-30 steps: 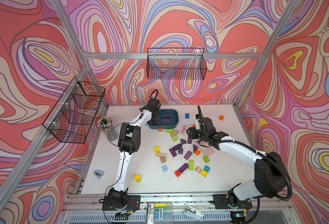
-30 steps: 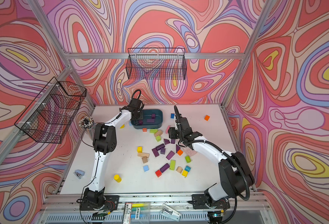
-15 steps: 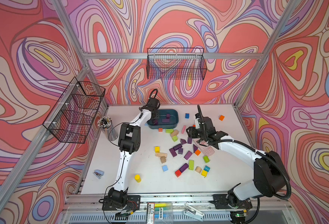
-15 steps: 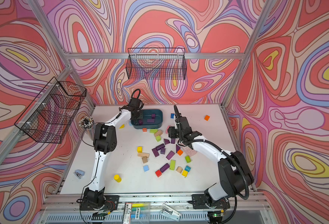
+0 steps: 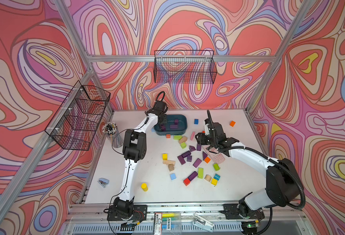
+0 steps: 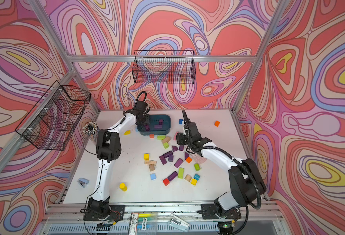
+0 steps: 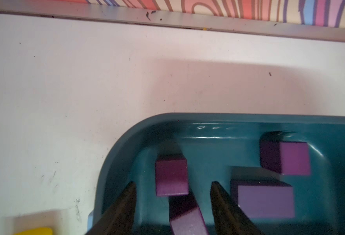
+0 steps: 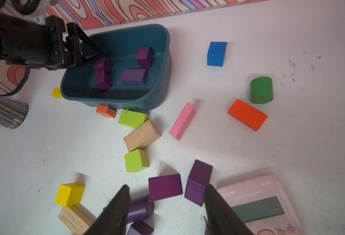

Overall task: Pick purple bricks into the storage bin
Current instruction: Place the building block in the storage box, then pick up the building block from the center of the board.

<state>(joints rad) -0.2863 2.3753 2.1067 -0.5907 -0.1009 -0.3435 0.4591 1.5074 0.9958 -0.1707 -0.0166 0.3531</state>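
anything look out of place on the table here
A pink calculator lies flat among the loose blocks, right beside purple bricks. It is the only non-block in that cluster.

Storage bin (image 8: 159, 95) is a shallow dark teal tub with rounded corners, sitting flat and right way up. Four of the purple bricks (image 8: 134, 76) are already inside the bin. There's a bar (image 7: 265, 201) lying flat near its middle and a cube (image 8: 144, 57) just behind that by the bin's far wall. A pair (image 8: 103, 80) is jammed together at one end, can't tell if one sits on the other. About eight more lie loose outside, off the bin's near long side: wedges, cubes, bars, mostly bunched. The farthest bar (image 5: 193, 176) is well apart from the bin.
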